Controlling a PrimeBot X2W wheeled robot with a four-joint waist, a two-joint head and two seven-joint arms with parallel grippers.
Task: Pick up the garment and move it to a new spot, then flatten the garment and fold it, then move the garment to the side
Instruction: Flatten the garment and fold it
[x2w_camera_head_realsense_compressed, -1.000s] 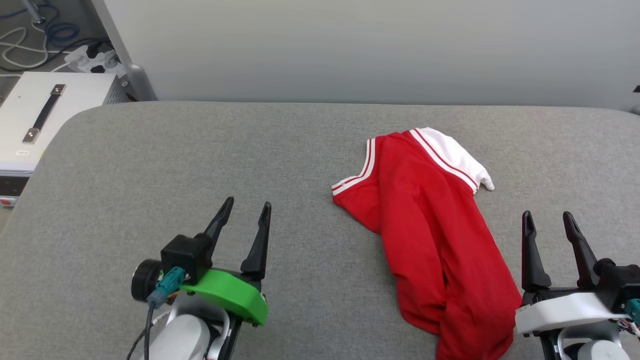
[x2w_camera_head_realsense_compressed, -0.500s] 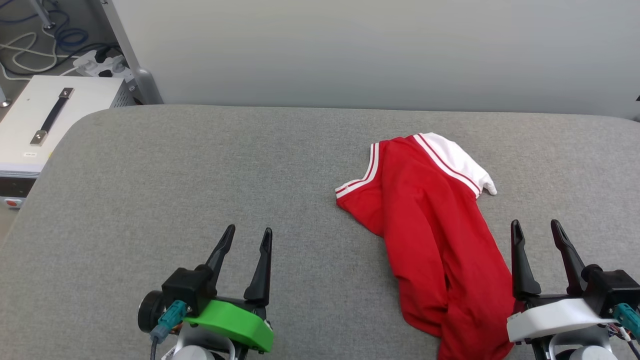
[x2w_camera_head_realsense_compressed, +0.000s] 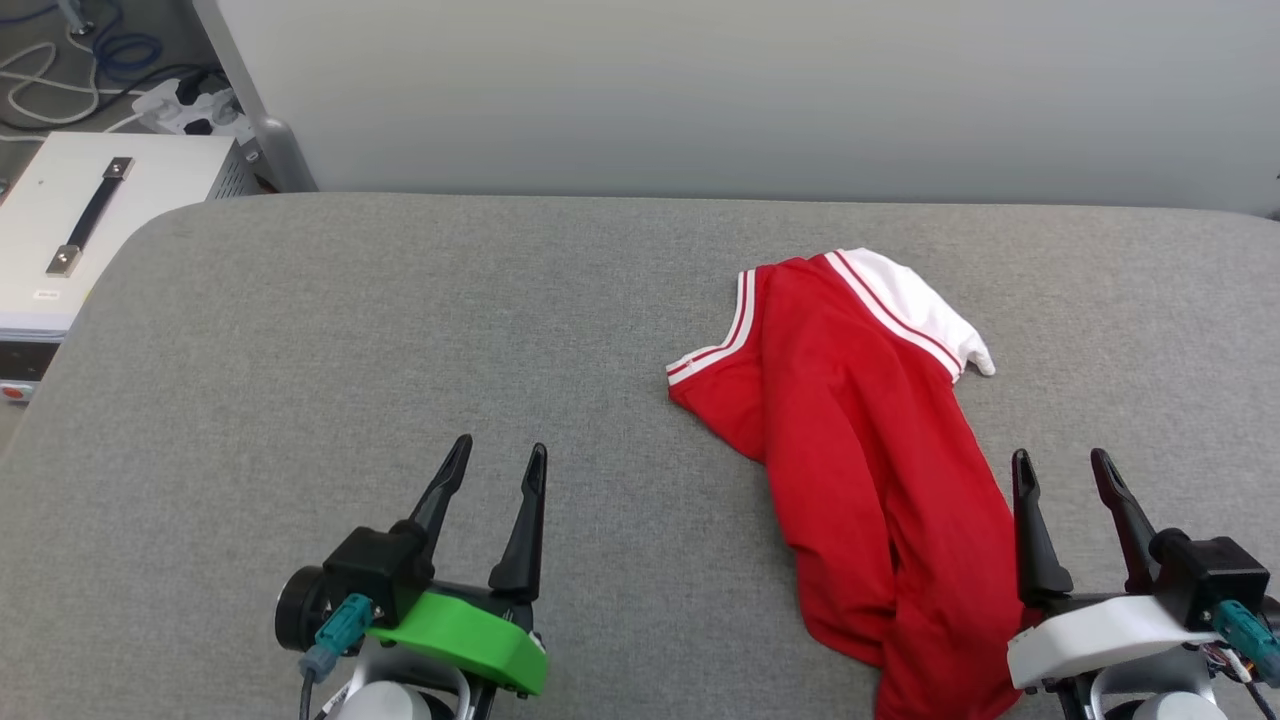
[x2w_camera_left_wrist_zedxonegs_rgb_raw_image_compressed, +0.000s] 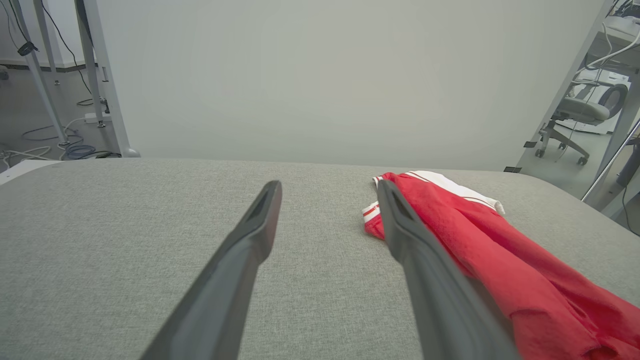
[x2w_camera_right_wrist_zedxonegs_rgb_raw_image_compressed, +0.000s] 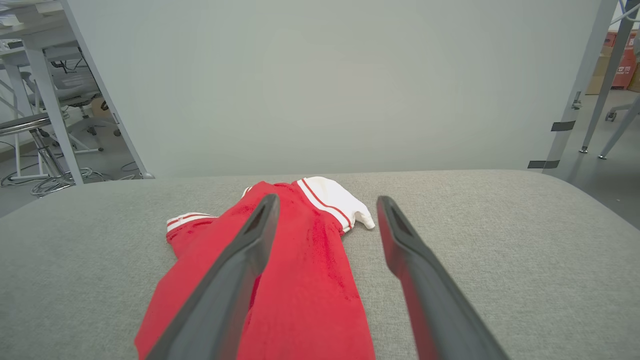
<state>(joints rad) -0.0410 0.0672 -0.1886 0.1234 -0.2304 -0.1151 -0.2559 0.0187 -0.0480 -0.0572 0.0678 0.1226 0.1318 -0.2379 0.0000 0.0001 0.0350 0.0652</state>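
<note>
Two arms hung low at the near edge of the grey padded counter (x2w_camera_head_realsense_compressed: 400, 320), and neither held anything. The left gripper (x2w_camera_head_realsense_compressed: 500, 447) had its fingers spread over bare grey surface, well apart from the garment (x2w_camera_head_realsense_compressed: 870, 450). The right gripper (x2w_camera_head_realsense_compressed: 1059, 457), likewise released and empty, sat just beside the shirt's near end, its white body overlapping the edge of the red cloth in the head view.

The garment lay on the right half of the counter, bunched into a long narrow strip running from far to near. Its white sleeve (x2w_camera_head_realsense_compressed: 925, 305) was at the far end and the striped neck trim (x2w_camera_head_realsense_compressed: 715, 345) stuck out toward the robot's left.

Judging by that layout, the pick-up had not begun. The right arm was probably placed there because it was nearest the cloth, and the left kept clear, perhaps to take a second hold. In the right wrist view one finger crossed over the red fabric while the gap faced mostly the shirt and only a strip of bare counter. A pinch would still call for a shift toward the shirt. Soft, layered cloth like this could lift only partly and drag.
</note>
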